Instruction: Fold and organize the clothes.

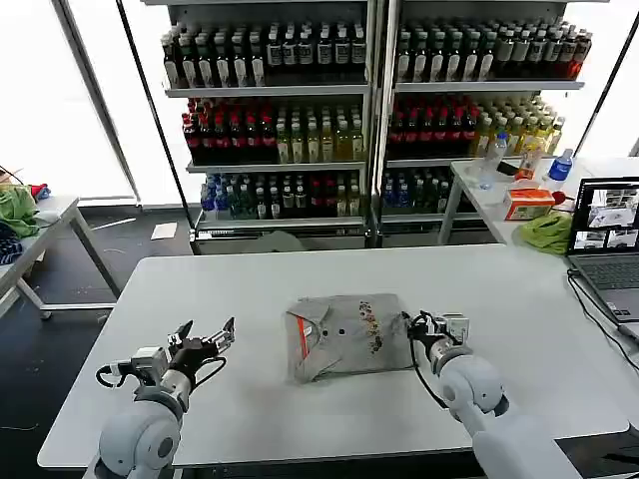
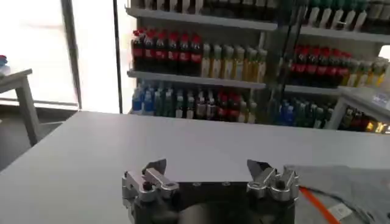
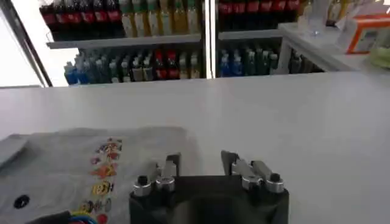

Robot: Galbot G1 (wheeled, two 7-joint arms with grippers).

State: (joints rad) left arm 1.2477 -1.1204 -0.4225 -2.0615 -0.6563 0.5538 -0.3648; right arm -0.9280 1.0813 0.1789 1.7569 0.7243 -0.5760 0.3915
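The left gripper (image 1: pixel 208 335) hovers over the bare white tabletop (image 1: pixel 200 289) at about eight o'clock from the tabletop's middle, its jaws wide apart and holding nothing. In the left wrist view the same gripper (image 2: pixel 210 172) shows its two fingers spread, with the edge of the grey cloth and an orange strip off to one side.

At the middle of the tabletop lies the T-shirt (image 1: pixel 344 336), light grey and folded into a rough rectangle. Its orange inner collar (image 1: pixel 301 339) sits toward nine o'clock on the cloth, and the small multicoloured print (image 1: pixel 371 324) runs toward three o'clock.

The right gripper (image 1: pixel 423 327) rests just beside the T-shirt's three o'clock edge, its jaws apart and clamped on nothing. In the right wrist view this gripper (image 3: pixel 201 163) stands at the border of the T-shirt (image 3: pixel 73 161), with the print (image 3: pixel 105 170) close by.

At two o'clock a laptop (image 1: pixel 605 239) stands open on the adjoining side table.
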